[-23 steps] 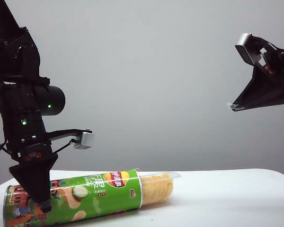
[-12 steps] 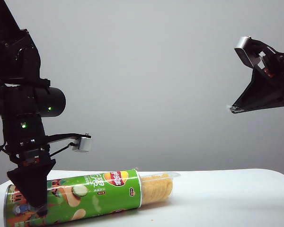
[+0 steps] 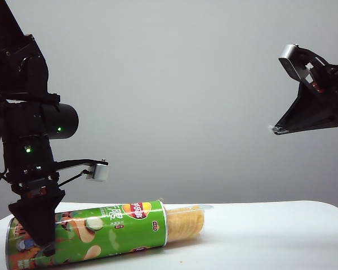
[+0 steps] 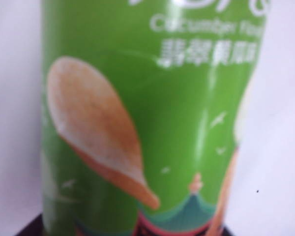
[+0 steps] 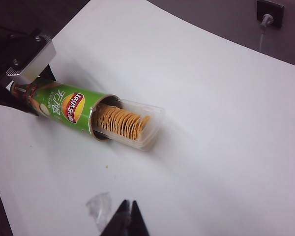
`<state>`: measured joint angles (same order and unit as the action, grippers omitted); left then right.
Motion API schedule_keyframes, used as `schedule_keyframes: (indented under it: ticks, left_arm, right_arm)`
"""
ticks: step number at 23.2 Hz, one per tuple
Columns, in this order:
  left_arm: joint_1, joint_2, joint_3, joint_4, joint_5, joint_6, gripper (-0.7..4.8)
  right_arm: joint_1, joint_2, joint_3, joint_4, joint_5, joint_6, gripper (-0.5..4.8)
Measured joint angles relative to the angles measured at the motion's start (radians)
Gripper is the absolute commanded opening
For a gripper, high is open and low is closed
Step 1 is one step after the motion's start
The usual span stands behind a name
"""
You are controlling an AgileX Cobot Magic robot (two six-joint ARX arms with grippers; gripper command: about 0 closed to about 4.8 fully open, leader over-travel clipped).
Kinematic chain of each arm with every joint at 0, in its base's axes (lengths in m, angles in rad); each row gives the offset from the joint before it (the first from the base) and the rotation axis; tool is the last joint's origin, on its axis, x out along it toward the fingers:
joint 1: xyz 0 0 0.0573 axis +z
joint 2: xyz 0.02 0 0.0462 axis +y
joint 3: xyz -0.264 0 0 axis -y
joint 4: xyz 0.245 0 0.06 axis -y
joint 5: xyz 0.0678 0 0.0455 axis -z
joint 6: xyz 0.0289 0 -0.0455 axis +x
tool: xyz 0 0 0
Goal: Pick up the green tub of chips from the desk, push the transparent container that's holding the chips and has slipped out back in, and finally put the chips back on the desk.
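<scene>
Barely begun: the long bright-green cylindrical tub of chips (image 3: 87,235) lies on the white table (image 3: 270,236), its thin clear plastic container (image 5: 137,125) protruding, while the left gripper (image 3: 42,244) straddles its left end, grasp uncertain, and the clenched, empty right gripper (image 3: 277,129) hovers high on the right.

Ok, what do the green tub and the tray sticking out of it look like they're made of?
The green tub looks like cardboard under a glossy printed wrap, since light streaks along it. The tray seems thin clear plastic: the chips show straight through it.

Green tub of chips (image 4: 152,123): "Cucumber" partly legible above white Chinese characters; red-yellow Lay's logo (image 5: 73,107) near its open end.
</scene>
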<state>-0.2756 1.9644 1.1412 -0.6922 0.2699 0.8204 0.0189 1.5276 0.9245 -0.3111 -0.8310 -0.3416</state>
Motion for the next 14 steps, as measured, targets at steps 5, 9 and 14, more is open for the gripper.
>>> schedule_keyframes:
  ticks: [5, 9, 14]
  left_arm:
    - [0.000, -0.002, 0.001, 0.000, 0.000, 0.011, 1.65]
    - [0.000, -0.002, 0.001, 0.000, 0.000, 0.014, 2.58]
    - [-0.005, 0.000, 0.022, -0.035, -0.010, 0.014, 2.58]
  right_arm:
    - [0.000, 0.000, 0.000, 0.000, 0.000, 0.000, -0.06]
    - [0.000, 0.000, 0.000, 0.000, 0.000, 0.000, -0.06]
    - [0.000, 0.000, 0.000, 0.000, 0.000, 0.002, -0.06]
